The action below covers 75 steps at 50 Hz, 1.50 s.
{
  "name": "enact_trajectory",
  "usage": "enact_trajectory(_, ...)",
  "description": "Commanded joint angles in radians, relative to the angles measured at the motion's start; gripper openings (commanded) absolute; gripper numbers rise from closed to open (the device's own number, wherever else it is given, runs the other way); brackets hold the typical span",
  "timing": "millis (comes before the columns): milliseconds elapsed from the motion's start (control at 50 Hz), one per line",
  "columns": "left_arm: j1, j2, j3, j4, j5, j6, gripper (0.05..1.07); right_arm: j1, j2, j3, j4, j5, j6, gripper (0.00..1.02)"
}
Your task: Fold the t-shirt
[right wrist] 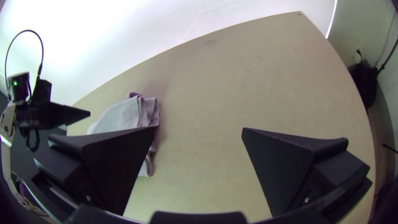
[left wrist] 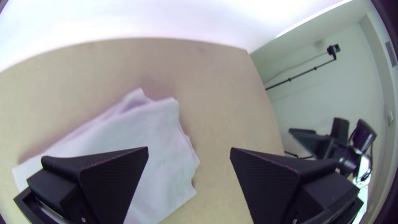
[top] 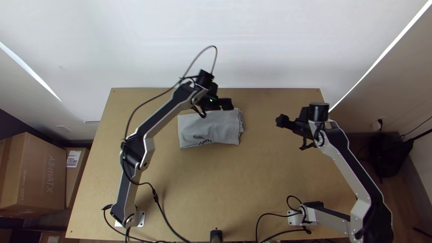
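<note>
Backing the table (top: 216,189) stands a white wall (top: 270,45), left gripper (top: 231,104) and right gripper (top: 281,120) spread.

Grey t-shirt (top: 210,129) folded into a compact rectangle
It lies on the table's (top: 270,180) far half; left gripper (top: 230,104) above its far edge, right gripper (top: 280,120) well apart, right.

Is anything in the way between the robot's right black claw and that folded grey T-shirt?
Nothing visible stands between the black, wide-fingered right gripper and the folded light-grey cloth T-shirt.
</note>
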Motion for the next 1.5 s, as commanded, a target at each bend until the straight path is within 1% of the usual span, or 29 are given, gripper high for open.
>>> enact_trajectory(0, 0.090, -0.146, 0.030, -0.006, -0.028, -0.006, 1.03, 0.036, 0.107, 0.017, 0.063, -0.040, 0.030, 0.97)
enact_trajectory(100, 0.175, -0.244, 0.024, -0.010, -0.048, 0.024, 1.03, 0.064, 0.226, 0.079, 0.109, -0.102, 0.042, 0.98)
enact_trajectory(120, 0.190, -0.264, 0.020, -0.010, -0.057, 0.030, 1.03, 0.070, 0.250, 0.096, 0.116, -0.123, 0.053, 0.98)
enact_trajectory(180, 0.248, -0.325, 0.013, -0.010, -0.080, 0.045, 1.03, 0.081, 0.319, 0.145, 0.118, -0.177, 0.057, 0.98)
enact_trajectory(320, 0.385, -0.442, -0.007, -0.015, -0.129, 0.106, 1.03, 0.122, 0.454, 0.240, 0.144, -0.243, 0.060, 0.98)
enact_trajectory(400, 0.460, -0.495, -0.016, -0.015, -0.155, 0.109, 1.03, 0.140, 0.522, 0.290, 0.161, -0.275, 0.062, 0.98)
enact_trajectory(440, 0.503, -0.520, -0.019, -0.015, -0.174, 0.116, 1.03, 0.148, 0.554, 0.315, 0.170, -0.281, 0.062, 0.98)
enact_trajectory(520, 0.561, -0.574, -0.045, -0.012, -0.228, 0.160, 1.03, 0.160, 0.632, 0.370, 0.173, -0.290, 0.063, 0.98)
enact_trajectory(600, 0.626, -0.617, -0.050, -0.013, -0.257, 0.175, 1.03, 0.168, 0.698, 0.419, 0.172, -0.295, 0.063, 0.98)
enact_trajectory(680, 0.709, -0.647, -0.050, -0.013, -0.257, 0.182, 1.03, 0.177, 0.752, 0.456, 0.172, -0.307, 0.063, 0.98)
enact_trajectory(820, 0.805, -0.689, -0.061, -0.030, -0.257, 0.194, 1.03, 0.205, 0.831, 0.514, 0.172, -0.330, 0.060, 0.98)
enact_trajectory(960, 0.870, -0.718, -0.084, -0.036, -0.255, 0.194, 1.03, 0.249, 0.897, 0.587, 0.156, -0.347, 0.062, 0.98)
enact_trajectory(1140, 0.919, -0.748, -0.110, -0.055, -0.247, 0.208, 1.03, 0.325, 0.983, 0.682, 0.138, -0.345, 0.074, 0.97)
enact_trajectory(1240, 0.919, -0.750, -0.133, -0.159, -0.234, 0.235, 1.03, 0.351, 1.020, 0.734, 0.118, -0.345, 0.080, 0.97)
enact_trajectory(1260, 0.917, -0.753, -0.151, -0.181, -0.231, 0.246, 1.03, 0.352, 1.025, 0.741, 0.115, -0.345, 0.083, 0.94)
enact_trajectory(1320, 0.917, -0.770, -0.245, -0.219, -0.206, 0.278, 1.03, 0.354, 1.029, 0.754, 0.103, -0.345, 0.083, 0.81)
enact_trajectory(1340, 0.917, -0.779, -0.277, -0.217, -0.206, 0.283, 1.03, 0.354, 1.031, 0.754, 0.103, -0.345, 0.083, 0.75)
enact_trajectory(1380, 0.919, -0.804, -0.372, -0.208, -0.192, 0.286, 1.03, 0.354, 1.031, 0.754, 0.098, -0.345, 0.083, 0.58)
enact_trajectory(1400, 0.919, -0.813, -0.409, -0.205, -0.168, 0.290, 1.03, 0.352, 1.031, 0.752, 0.097, -0.345, 0.083, 0.50)
enact_trajectory(1480, 0.942, -0.864, -0.613, -0.138, -0.102, 0.294, 1.03, 0.345, 1.026, 0.745, 0.097, -0.345, 0.080, 0.23)
